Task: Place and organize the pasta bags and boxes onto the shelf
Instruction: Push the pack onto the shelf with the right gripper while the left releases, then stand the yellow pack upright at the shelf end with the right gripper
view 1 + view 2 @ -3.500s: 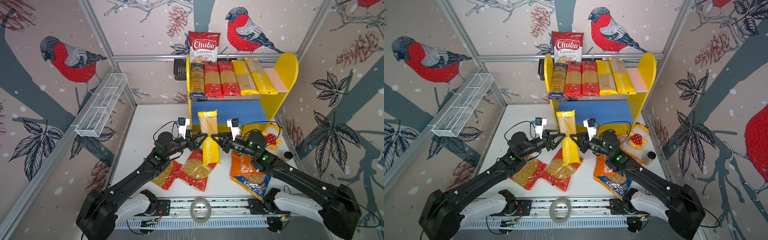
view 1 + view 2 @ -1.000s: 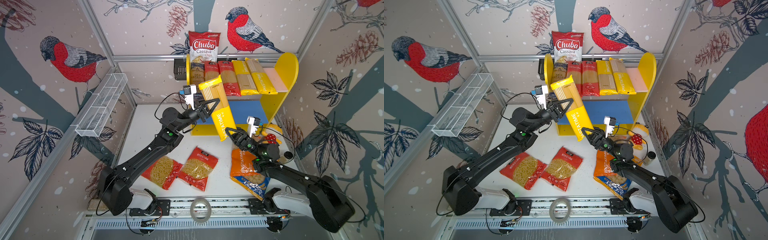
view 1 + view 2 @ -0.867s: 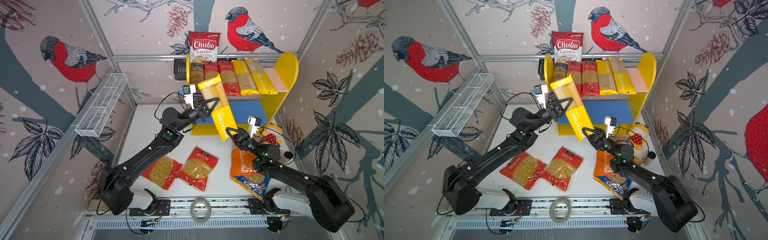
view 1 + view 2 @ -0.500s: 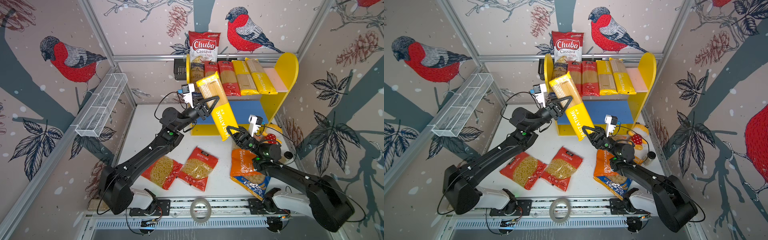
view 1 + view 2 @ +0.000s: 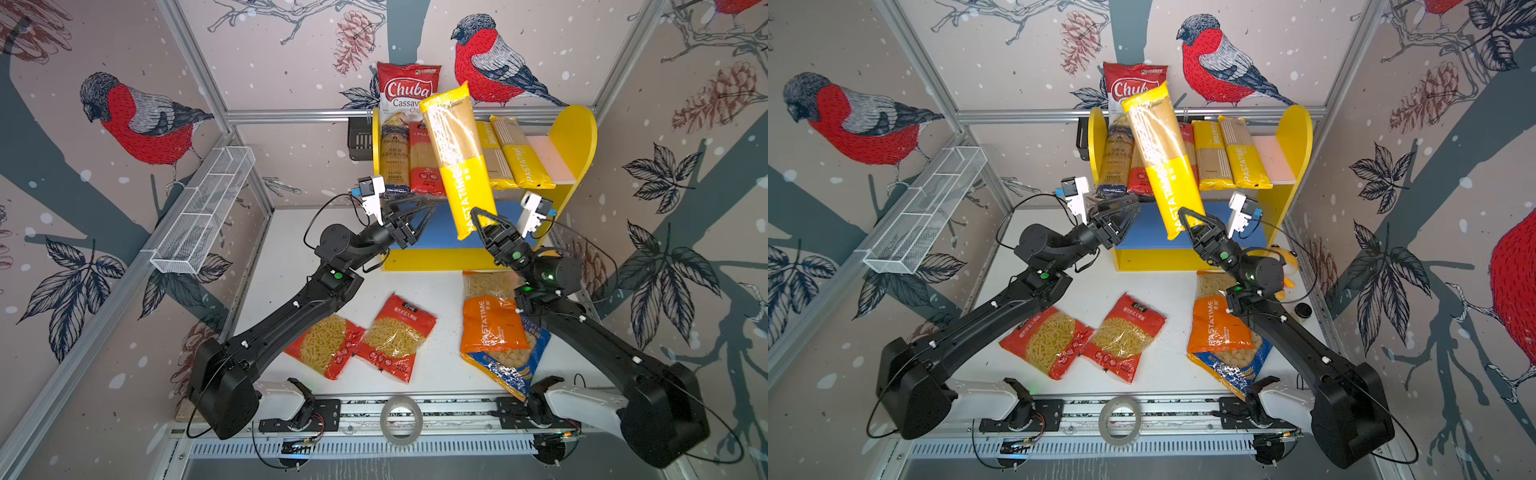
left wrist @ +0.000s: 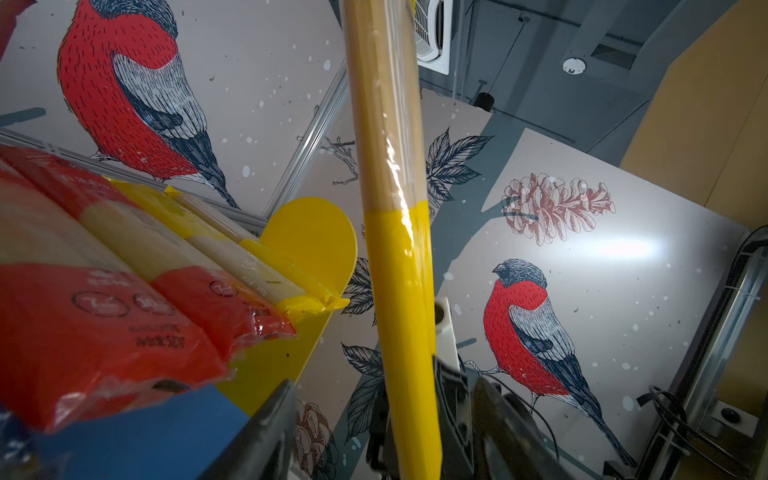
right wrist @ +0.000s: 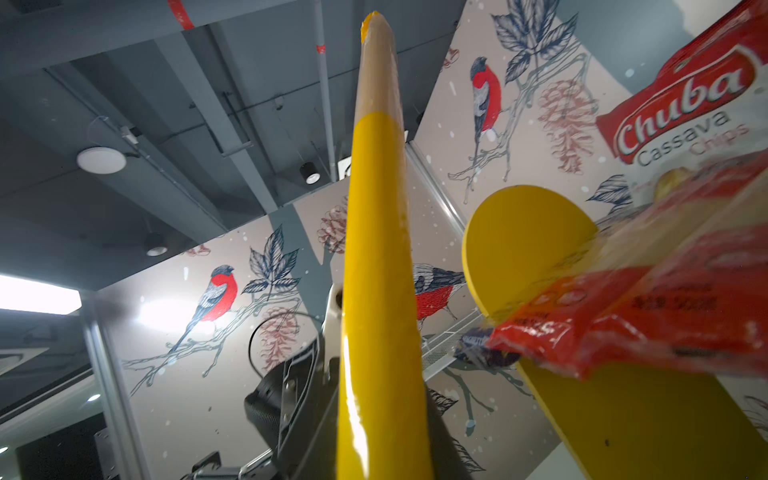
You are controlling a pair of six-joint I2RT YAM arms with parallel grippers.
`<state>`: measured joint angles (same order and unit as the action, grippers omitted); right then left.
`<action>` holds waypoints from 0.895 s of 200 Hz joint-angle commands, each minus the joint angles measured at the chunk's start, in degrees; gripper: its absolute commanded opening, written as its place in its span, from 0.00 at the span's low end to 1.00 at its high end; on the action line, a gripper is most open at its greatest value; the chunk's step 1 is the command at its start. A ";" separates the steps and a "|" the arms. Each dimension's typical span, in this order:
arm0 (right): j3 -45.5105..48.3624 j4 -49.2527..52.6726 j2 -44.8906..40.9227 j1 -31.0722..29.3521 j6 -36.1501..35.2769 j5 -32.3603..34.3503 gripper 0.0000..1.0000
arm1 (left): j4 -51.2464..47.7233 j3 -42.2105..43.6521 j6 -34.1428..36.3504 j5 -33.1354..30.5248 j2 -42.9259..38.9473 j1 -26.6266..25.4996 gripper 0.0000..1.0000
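A yellow PASTATIME spaghetti pack [image 5: 459,166] [image 5: 1163,166] stands nearly upright in the air in front of the shelf [image 5: 575,137]. My right gripper [image 5: 484,220] [image 7: 382,415] is shut on its lower end. My left gripper [image 5: 415,212] [image 6: 384,384] is open, its jaws wide apart to the left of the pack [image 6: 399,291] without touching it. Dark blue [image 5: 392,162], red [image 5: 424,162] and yellow [image 5: 521,158] spaghetti packs lie on the pink upper board [image 5: 548,160]. Two red bags [image 5: 324,345] [image 5: 397,332], an orange bag [image 5: 492,324] and a blue-yellow bag [image 5: 507,365] lie on the table.
A Chuba chips bag [image 5: 407,89] stands behind the shelf, with a black basket [image 5: 359,139] at its left. A white wire rack [image 5: 199,212] hangs on the left wall. A plush toy [image 5: 1281,257] lies right of the shelf. A tape roll [image 5: 401,419] sits at the front edge.
My left gripper opened and let go of the yellow pack. My right gripper shut on its lower end, and the pack swung up and more upright before the upper board.
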<state>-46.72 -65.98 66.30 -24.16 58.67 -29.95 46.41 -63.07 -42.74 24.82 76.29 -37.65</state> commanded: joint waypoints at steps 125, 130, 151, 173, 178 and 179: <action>-38.36 57.89 9.43 39.10 6.56 -12.92 0.00 | 6.94 16.13 -1.74 0.14 -0.81 -0.06 0.65; -38.86 58.03 10.01 39.62 6.83 -13.42 0.00 | 7.10 16.57 -1.94 0.14 -0.67 -0.06 0.65; -42.25 59.70 13.17 41.39 7.60 -15.63 0.00 | 7.31 18.17 -2.68 0.02 -0.53 -0.06 0.65; -44.53 58.59 16.10 42.98 9.68 -16.34 0.00 | 7.03 19.02 -3.07 -0.01 -0.62 -0.14 0.65; -44.91 58.20 16.71 43.13 10.14 -16.31 0.00 | 6.67 19.03 -3.05 -0.01 -0.70 -0.14 0.65; -45.02 58.13 16.77 43.18 10.23 -16.29 0.00 | 6.63 19.03 -3.05 -0.06 -0.75 -0.14 0.65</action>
<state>-89.41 0.08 81.21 18.04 66.83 -44.58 49.45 -44.47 -45.01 24.03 75.75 -37.67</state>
